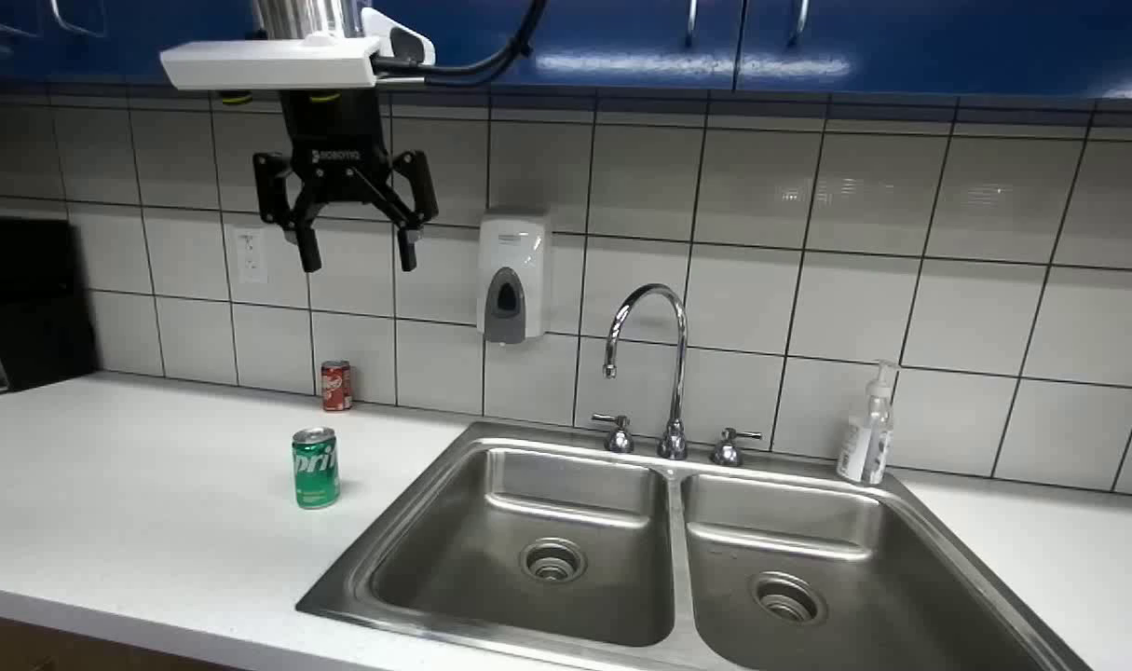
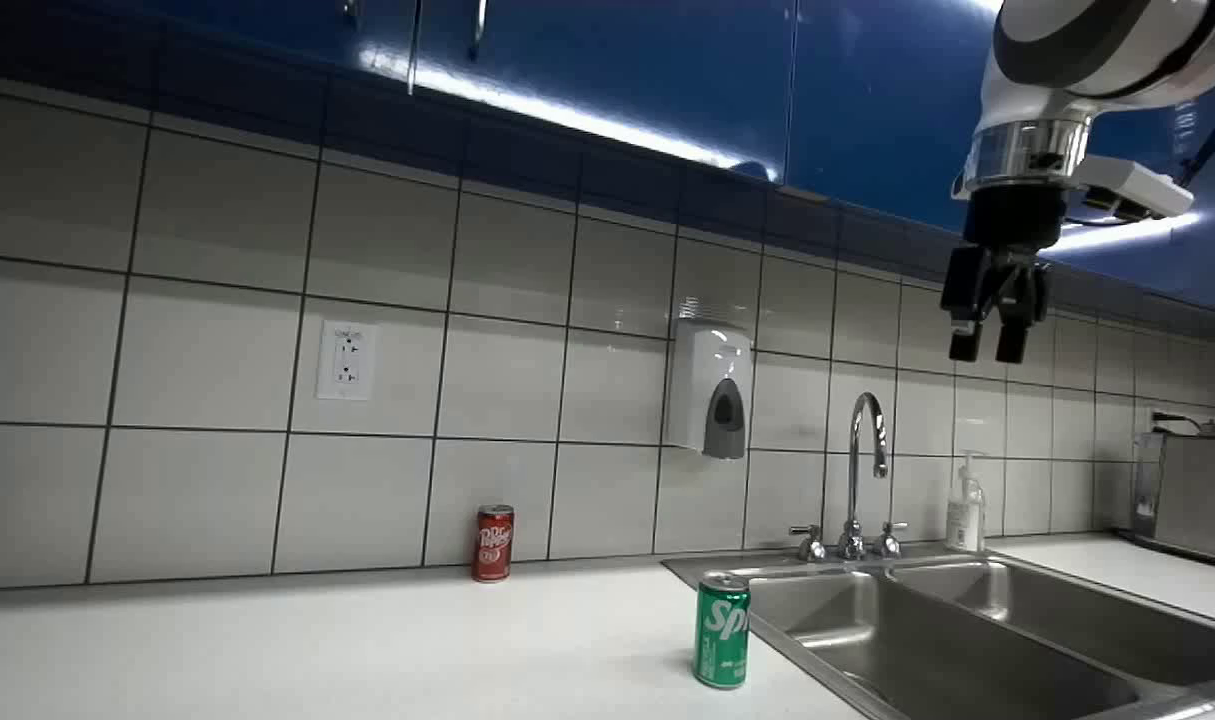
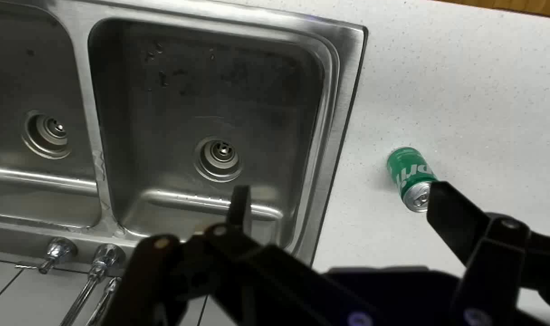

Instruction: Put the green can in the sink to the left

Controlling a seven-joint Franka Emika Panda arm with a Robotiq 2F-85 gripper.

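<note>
The green can (image 1: 316, 471) stands upright on the white counter, beside the sink's edge. It also shows in an exterior view (image 2: 721, 632) and in the wrist view (image 3: 410, 170), where one finger overlaps the rim of its silver top. The left basin (image 1: 463, 564) of the steel double sink has a round drain and holds no can; it also shows in the wrist view (image 3: 256, 90). My gripper (image 1: 359, 256) is open and empty, high above the counter and pointing down. It also shows in an exterior view (image 2: 987, 345) and in the wrist view (image 3: 338, 199), fingers wide apart.
A red can (image 1: 336, 386) stands by the tiled wall, behind the green can. A chrome faucet (image 1: 679, 373) rises behind the sink. The right basin (image 1: 864, 606) adjoins the left. A wall soap dispenser (image 1: 513, 275), a pump bottle (image 1: 867, 438) and blue cabinets (image 1: 621, 42) are around.
</note>
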